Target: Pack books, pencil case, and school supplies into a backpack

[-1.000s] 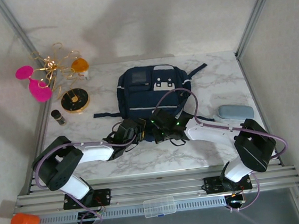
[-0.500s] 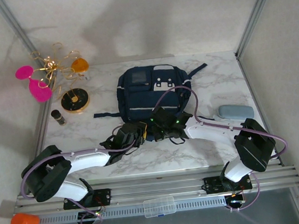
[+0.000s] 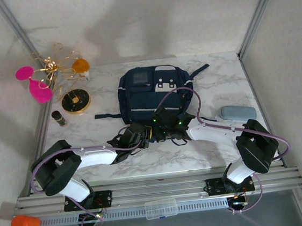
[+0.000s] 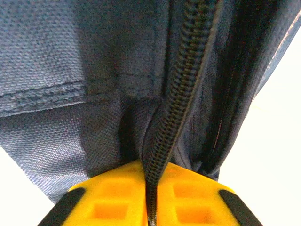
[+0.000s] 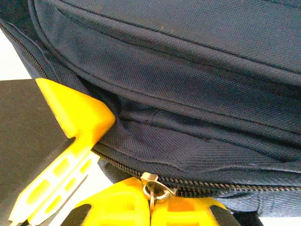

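Backpack (image 3: 149, 91): navy fabric with white-grey patches and a pale stripe. It lies flat in the middle of the marble table (image 3: 217, 79) and reaches toward 12 o'clock.
Straps: one dark strap (image 3: 106, 116) trails off the bag toward 9 o'clock, and another (image 3: 198, 69) toward 1 o'clock.
Left gripper (image 3: 142, 136): at the bag's 6 o'clock edge. In the left wrist view its yellow fingers (image 4: 117, 195) are clenched together.
Left grasp: the fingers pinch the zipper track (image 4: 181, 94), which rises from between them toward 12 o'clock, with navy cloth on both sides.
Right gripper (image 3: 158, 132): also at the bag's 6 o'clock edge, just beside the left gripper on its 3 o'clock side.
Right grasp: in the right wrist view the two yellow fingers (image 5: 117, 207) are pressed shut on the small metal zipper pull (image 5: 151, 183).
Neighbouring finger: in the right wrist view, one yellow finger of the left gripper (image 5: 70, 146) sits at 9 o'clock from the pull and touches the fabric.
Pencil case (image 3: 237, 113): pale grey-blue. It lies flat on the table at 3 o'clock from the bag, well apart from it and near the right edge.
Wire ornament (image 3: 49, 72): gold loops with pink and orange discs, at 10 o'clock.
Round gold stand (image 3: 76, 102): just below the ornament.
Small dark bottle (image 3: 59, 118): near the stand, at its 7 o'clock.
Clear plastic box (image 3: 161, 208): on the rail at 6 o'clock, between the arm bases.
Orange object (image 3: 24, 223): at the rail's 7 o'clock end.
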Controlling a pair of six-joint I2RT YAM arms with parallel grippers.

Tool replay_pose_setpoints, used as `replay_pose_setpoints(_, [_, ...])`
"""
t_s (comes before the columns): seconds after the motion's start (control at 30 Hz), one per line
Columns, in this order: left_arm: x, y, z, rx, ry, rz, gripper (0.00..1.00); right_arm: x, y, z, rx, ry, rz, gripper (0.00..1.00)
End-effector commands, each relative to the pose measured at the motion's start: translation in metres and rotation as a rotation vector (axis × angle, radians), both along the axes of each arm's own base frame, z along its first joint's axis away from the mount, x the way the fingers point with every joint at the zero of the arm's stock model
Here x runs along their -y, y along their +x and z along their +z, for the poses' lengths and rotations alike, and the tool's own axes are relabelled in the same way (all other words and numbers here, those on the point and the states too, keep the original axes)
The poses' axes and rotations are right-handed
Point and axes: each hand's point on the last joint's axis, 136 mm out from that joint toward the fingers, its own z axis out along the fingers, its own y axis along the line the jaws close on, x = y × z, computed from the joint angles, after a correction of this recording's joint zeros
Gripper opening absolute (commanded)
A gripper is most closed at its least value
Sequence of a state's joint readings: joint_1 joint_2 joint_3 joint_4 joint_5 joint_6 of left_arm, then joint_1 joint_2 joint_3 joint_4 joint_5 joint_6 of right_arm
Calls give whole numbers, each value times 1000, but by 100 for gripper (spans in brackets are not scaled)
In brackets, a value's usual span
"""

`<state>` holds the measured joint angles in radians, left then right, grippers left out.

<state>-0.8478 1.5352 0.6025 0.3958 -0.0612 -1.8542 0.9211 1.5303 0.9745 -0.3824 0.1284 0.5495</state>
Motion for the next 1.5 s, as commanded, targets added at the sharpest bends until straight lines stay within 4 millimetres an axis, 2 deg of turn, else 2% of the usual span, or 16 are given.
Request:
replay_pose_setpoints(0.0, [-19, 8, 5, 17, 105, 61, 1, -7, 8, 21, 53, 38, 10, 0])
replay_pose_setpoints(0.13, [-46, 17, 15, 40, 157, 99, 0, -6, 1, 33, 12, 5, 9, 0])
replay_pose_setpoints(0.2, [-75, 22, 26, 57, 213, 143, 0, 0, -15, 29, -29, -3, 4, 0])
replay_pose_setpoints(0.27, [-103, 27, 40, 91, 257, 186, 0, 20, -29, 15, -75, -22, -38, 0])
replay_pose_setpoints(0.33, [-127, 30, 51, 118, 288, 214, 0, 50, -31, 3, -86, -56, -117, 0])
replay_pose_setpoints(0.4, [-150, 28, 60, 123, 324, 238, 0, 76, -28, -5, -106, -69, -190, 0])
replay_pose_setpoints(0.5, [-168, 28, 71, 160, 347, 252, 0, 91, -17, -4, -82, -64, -232, 0])
replay_pose_setpoints(0.67, [-180, 33, 74, 152, 369, 224, 0, 91, 5, 7, -22, -129, -238, 0])
replay_pose_setpoints(0.8, [-198, 47, 81, 174, 419, 191, 0, 104, 17, -5, -12, -188, -262, 0])
replay_pose_setpoints(0.87, [-196, 54, 87, 164, 424, 143, 0, 79, 16, -1, -26, -97, -198, 0])
replay_pose_setpoints(0.97, [-170, 55, 93, 200, 384, 55, 0, 32, 12, 15, -5, 57, -85, 0])
replay_pose_setpoints(1.07, [-144, 49, 108, 287, 306, -10, 35, 1, 10, 23, 3, 118, -19, 0])
replay_pose_setpoints(1.13, [-133, 37, 113, 302, 324, -40, 56, -6, 12, 21, -8, 127, -10, 0])
replay_pose_setpoints(1.2, [-126, 21, 105, 269, 341, -41, 66, -7, 13, 19, -7, 121, -11, 0])
replay_pose_setpoints(1.37, [-99, -11, 79, 214, 127, 7, 73, -4, 16, 12, -1, 89, -13, 0])
replay_pose_setpoints(1.47, [-77, -23, 72, 186, 65, 4, 74, -3, 17, 10, 2, 83, -19, 0])
